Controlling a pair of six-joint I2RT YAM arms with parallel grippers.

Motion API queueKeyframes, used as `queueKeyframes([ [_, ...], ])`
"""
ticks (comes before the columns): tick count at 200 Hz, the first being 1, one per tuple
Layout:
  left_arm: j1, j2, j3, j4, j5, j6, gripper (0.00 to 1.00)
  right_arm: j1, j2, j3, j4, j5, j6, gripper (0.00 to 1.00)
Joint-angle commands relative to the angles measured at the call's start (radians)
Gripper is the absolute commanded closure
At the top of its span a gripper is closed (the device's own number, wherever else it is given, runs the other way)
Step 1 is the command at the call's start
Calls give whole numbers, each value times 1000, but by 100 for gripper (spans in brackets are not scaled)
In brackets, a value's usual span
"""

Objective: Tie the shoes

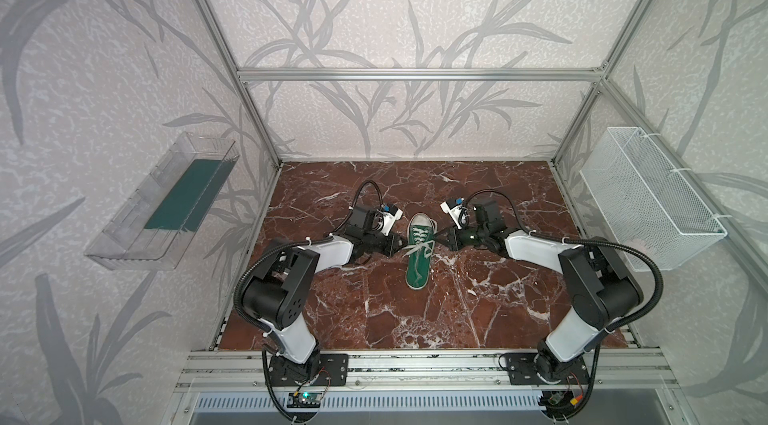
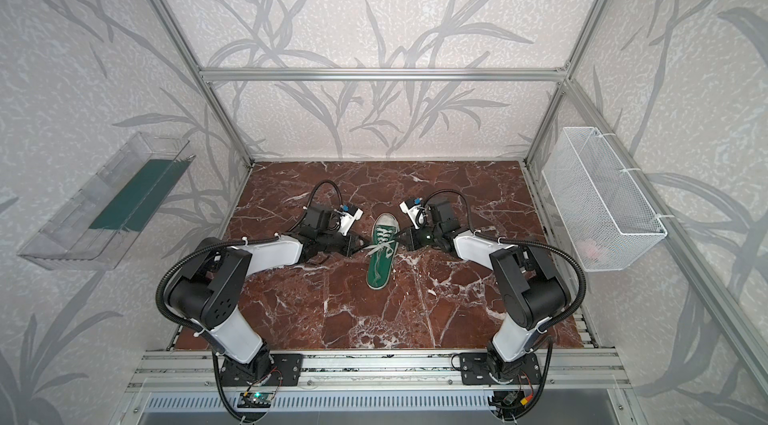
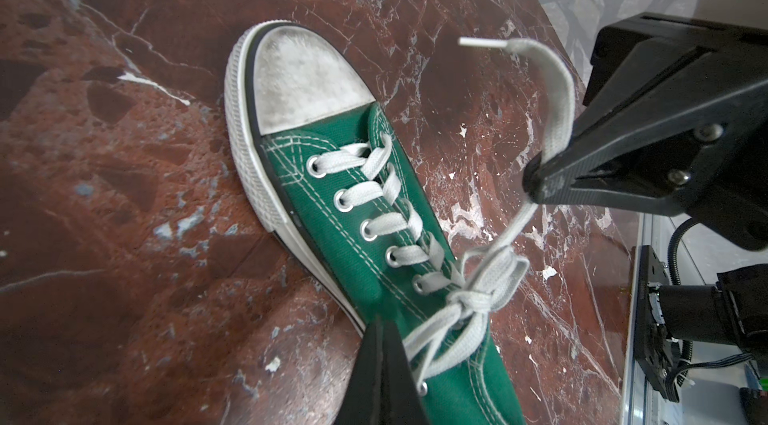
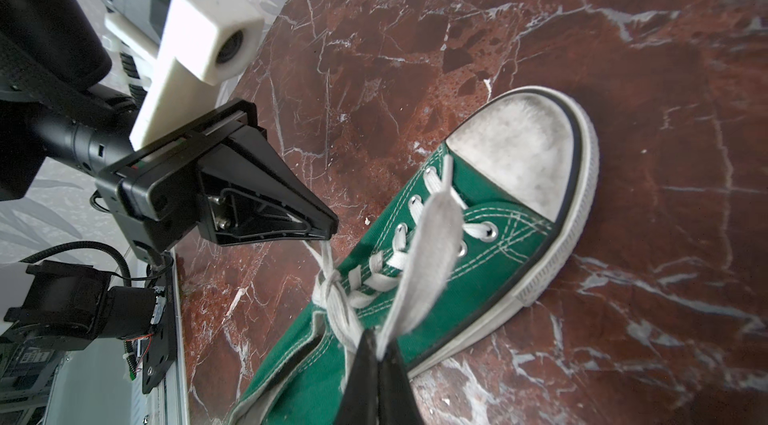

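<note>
The bench [image 1: 498, 310] [image 2: 457, 310] is a slab in a red-brown marble pattern, veined and flecked with white. In both top views it fills the floor of a cell framed in aluminium bars [image 1: 415, 75]. The walls [image 1: 374, 7] on the left, right and far sides carry pale grey paper printed with darker sprays of leaves. On the left wall hangs a clear plastic bin [image 1: 124, 244] with a dark green flat piece [image 1: 178, 202] lying in it. On the right wall a white wire basket [image 1: 648, 202] is tied to the frame. Along the near edge of the bench runs a grooved aluminium rail [image 1: 415, 364].

The sneaker [image 1: 419, 269], green canvas and scuffed white at the toe, lies on its sole near the middle of the bench. Its toe points to the far wall and its heel to the near rail. Its white laces [image 3: 469, 300] are drawn into a knot high on the lacing. The left hand [image 1: 400, 245] sits just left of the sneaker, pinched tight on a strand that runs straight from the knot, as the right wrist view shows. The right hand [image 1: 444, 237], just right of the sneaker, pinches the other strand, whose free end curls up past the fingertips into the air. Both hands are low over the bench, with the sneaker between them.
</note>
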Motion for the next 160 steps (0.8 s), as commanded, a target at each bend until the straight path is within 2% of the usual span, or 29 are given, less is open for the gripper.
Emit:
queueKeyframes([
  [1,11,-17,18,-25,-27,28,100,-19,-27,-14,-25,31,4,100],
  [32,9,-7,33,-31,-12,28,100,-19,10,23,-88,12,0,100],
  [66,9,16,50,-2,43,7,100,-19,67,58,-111,-67,20,100],
  [85,10,21,62,-15,44,8,100,-20,71,58,-111,-79,18,75],
  [100,10,15,64,-22,42,12,100,-21,63,48,-104,-89,11,66],
  [145,10,19,73,-30,46,14,100,-26,22,7,-60,-119,-22,60],
  [160,9,22,76,-29,45,12,100,-27,22,23,-110,-118,-38,58],
])
